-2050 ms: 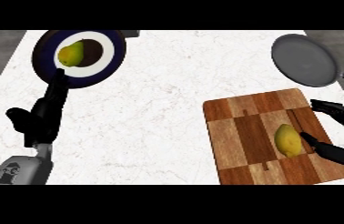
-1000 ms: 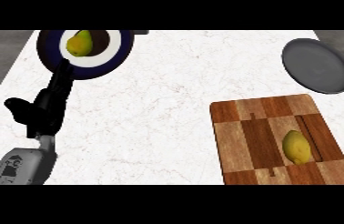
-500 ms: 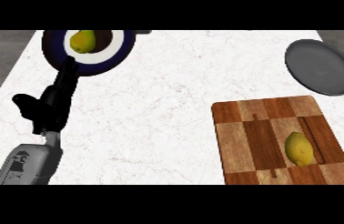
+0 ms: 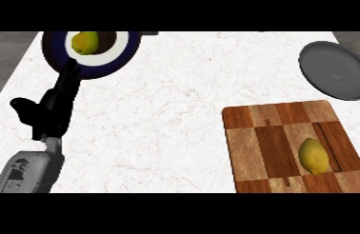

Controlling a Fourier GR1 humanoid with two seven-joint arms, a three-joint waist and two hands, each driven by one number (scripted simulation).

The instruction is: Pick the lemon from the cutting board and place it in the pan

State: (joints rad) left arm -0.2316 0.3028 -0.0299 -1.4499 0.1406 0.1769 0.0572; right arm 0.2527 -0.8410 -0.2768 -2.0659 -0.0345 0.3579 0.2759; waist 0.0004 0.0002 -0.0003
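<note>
- Since half a second ago we note almost no movement: the left hand [image 4: 44, 113] sits a touch further left in view, while lemon, board and pan hold their places; two seconds ago our right hand showed at the board's right edge, and it is now out of view.
- Left forearm [image 4: 28, 171]: grey, entering from the lower left corner of the head view.
- Left hand: black, over the left side of the white marbled worktop [image 4: 169, 100], fingers straight and stretched up toward the plate, thumb spread to the left; it holds nothing.
- Plate [image 4: 116, 57]: dark blue rim, white ring, dark centre, at the upper left; we see our fingertips overlapping its lower edge.
- Yellow-green fruit [image 4: 85, 42]: lying on the plate's centre.
- Cutting board [image 4: 271, 147]: striped wood in light and dark bands, at the lower right, cut off by the lower edge of view.
- Lemon [image 4: 314, 156]: the task's item, lying on the board's right half, long axis pointing up the view, untouched by either hand.
- Pan [image 4: 332, 70]: grey, round, at the upper right edge, well apart from the lemon, beyond the board's far edge.
</note>
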